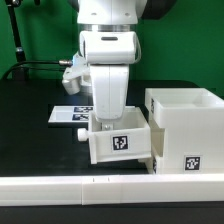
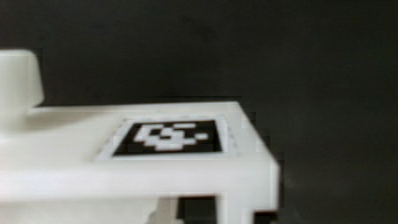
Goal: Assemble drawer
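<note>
A small white open-topped tray with a square tag on its front and a round knob on its left end is held up off the black table. Its right end meets the tall white box shell. My gripper reaches down into the tray from above. In the wrist view, a tagged white face of the tray fills the lower left of the frame. My gripper has its two dark fingertips on either side of a thin white wall, shut on it. The second tray is out of view.
The marker board lies flat behind the tray, at the exterior view's left. A long low white border rail runs along the front of the table. A green wall stands behind.
</note>
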Tool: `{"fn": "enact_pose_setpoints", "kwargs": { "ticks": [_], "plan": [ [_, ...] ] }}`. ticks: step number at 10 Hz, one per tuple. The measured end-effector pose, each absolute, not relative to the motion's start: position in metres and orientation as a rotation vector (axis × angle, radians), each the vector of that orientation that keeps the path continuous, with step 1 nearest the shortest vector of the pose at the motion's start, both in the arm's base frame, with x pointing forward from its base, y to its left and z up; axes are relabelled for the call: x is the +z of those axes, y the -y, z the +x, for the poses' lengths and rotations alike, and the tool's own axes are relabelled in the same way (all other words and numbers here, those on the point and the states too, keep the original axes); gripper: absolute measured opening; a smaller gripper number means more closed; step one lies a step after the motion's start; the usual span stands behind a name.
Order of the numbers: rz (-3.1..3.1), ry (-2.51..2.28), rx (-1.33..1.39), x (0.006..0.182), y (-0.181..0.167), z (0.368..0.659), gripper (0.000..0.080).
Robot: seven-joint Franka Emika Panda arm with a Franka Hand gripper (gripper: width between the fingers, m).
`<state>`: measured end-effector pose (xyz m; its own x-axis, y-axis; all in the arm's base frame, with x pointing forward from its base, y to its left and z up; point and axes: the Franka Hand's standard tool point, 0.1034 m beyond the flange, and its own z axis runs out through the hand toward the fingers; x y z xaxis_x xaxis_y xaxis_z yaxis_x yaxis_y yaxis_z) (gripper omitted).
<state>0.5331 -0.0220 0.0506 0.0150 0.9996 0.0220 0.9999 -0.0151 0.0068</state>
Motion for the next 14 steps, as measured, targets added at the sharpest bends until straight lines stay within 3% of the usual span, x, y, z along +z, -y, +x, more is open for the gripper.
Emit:
{"fn": "enact_pose_setpoints", "kwargs": {
  "ticks": [9,11,14],
  "plan": [
    [-2.286,2.13,-0.034,0.049,0.026,0.531,0.0042],
    [-2.342,2.181,0.08,0.052,0.004,0.532,0.0042],
    [-2.283,2.273,0.165,0.053,0.008,0.533,0.0043]
  ]
}}
